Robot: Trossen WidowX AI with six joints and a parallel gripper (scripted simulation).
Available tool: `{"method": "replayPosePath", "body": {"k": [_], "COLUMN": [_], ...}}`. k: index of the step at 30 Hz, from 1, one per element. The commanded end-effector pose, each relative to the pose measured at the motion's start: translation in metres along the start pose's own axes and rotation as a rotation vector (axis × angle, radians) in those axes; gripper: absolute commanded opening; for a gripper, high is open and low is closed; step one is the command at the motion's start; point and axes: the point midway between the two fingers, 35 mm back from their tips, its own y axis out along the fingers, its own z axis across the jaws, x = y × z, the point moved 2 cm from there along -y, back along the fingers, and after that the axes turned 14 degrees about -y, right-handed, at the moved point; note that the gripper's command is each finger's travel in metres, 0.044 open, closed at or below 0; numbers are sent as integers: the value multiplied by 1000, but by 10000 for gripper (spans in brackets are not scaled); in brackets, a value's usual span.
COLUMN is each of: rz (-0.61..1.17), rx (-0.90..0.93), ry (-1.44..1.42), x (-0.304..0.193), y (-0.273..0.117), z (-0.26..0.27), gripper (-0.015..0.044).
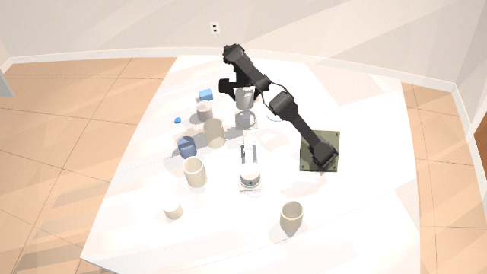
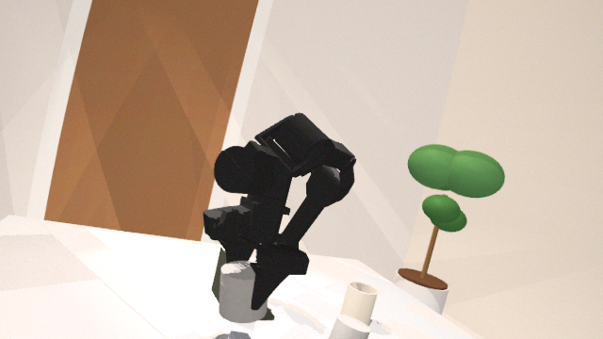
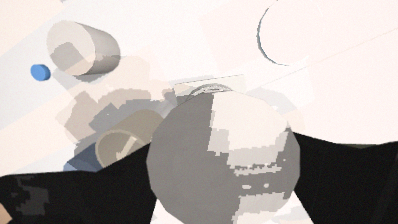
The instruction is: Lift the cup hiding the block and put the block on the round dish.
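Observation:
My gripper is shut on a grey cup, held upside down above the far end of the balance. The held cup is clear of the pan. A small grey-blue block lies uncovered inside the ring of that pan. The other grey cup stands on the near end. The round dish is right of the far pan, pale with a thin rim, partly hidden by the arm in the top view.
Left of the balance stand beige cups, a blue cup, a grey cylinder, a blue block and a blue disc. Nearer are a small cup and another beige cup.

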Motion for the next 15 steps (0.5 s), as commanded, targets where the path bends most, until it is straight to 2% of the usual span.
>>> {"method": "replayPosePath", "body": {"k": [1, 15], "rz": [-18, -4], "rx": [5, 2], "ry": [-6, 1], "x": [0, 0], "y": [-10, -5], "z": [-1, -1], "gripper": [0, 0]}}
